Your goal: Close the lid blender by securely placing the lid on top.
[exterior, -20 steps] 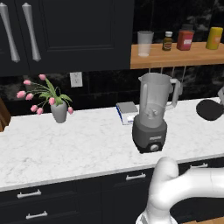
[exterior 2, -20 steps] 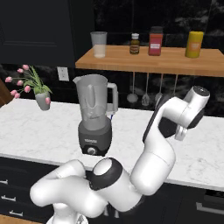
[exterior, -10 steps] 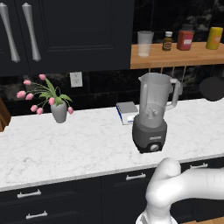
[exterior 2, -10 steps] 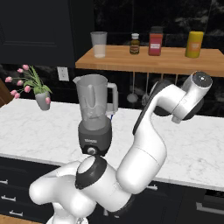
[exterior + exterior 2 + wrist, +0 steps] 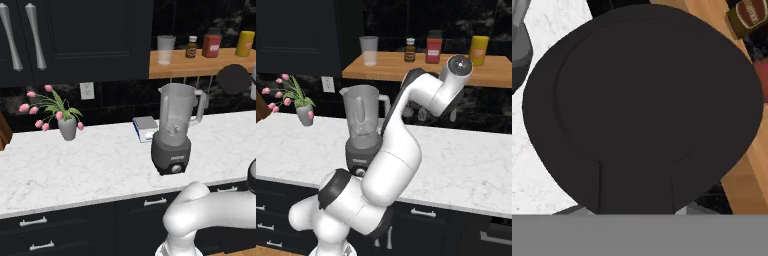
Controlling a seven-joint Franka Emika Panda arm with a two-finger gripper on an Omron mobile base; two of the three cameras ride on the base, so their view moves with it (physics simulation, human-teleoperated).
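The blender (image 5: 174, 135) stands on the marble counter, a dark grey base with a front knob under a tall translucent jar whose top is uncovered; it also shows in the right base view (image 5: 362, 127). The lid (image 5: 233, 79), a flat matte black disc, hangs in the air to the right of the jar, slightly above its rim and just below the shelf. In the hand view the lid (image 5: 642, 105) is close up, its tab pointing down into my gripper (image 5: 637, 207), which is shut on that tab. In the right base view my own raised arm hides the lid.
A wooden shelf (image 5: 200, 67) above the blender carries a clear tumbler (image 5: 166, 49), a small brown bottle (image 5: 192, 46), a red jar (image 5: 212, 43) and a yellow jar (image 5: 245, 43). A white box (image 5: 145, 128) lies behind the blender. A vase of pink flowers (image 5: 66, 127) stands far left.
The arm has lifted the lid from near counter height at the right up to just under the shelf. The blender has stayed put.
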